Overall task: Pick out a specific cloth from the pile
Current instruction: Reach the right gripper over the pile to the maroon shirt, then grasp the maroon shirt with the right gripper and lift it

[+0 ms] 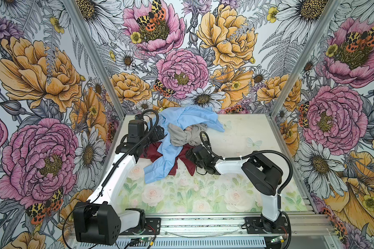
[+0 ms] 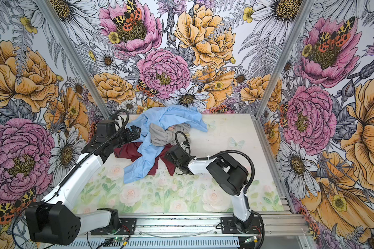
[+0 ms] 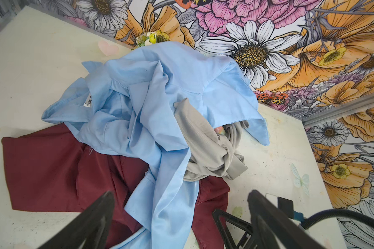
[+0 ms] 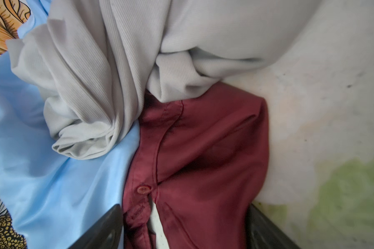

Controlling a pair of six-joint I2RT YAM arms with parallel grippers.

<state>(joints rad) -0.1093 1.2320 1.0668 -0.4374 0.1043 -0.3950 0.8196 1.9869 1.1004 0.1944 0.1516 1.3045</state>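
Well, the maroon cloth (image 1: 153, 152) lies at the bottom of the pile (image 1: 164, 148) on the table (image 1: 242, 129), dark, faintly glossy, with one matching button (image 4: 143, 189). The light blue cloth (image 1: 190, 116) buries its middle; I see only two ends. I count one maroon, one blue, one grey cloth (image 1: 181, 137). My left gripper (image 3: 181, 194) gapes wide beside the pile; my right gripper (image 4: 185, 208) straddles maroon fabric, jaws wide, unclamped.
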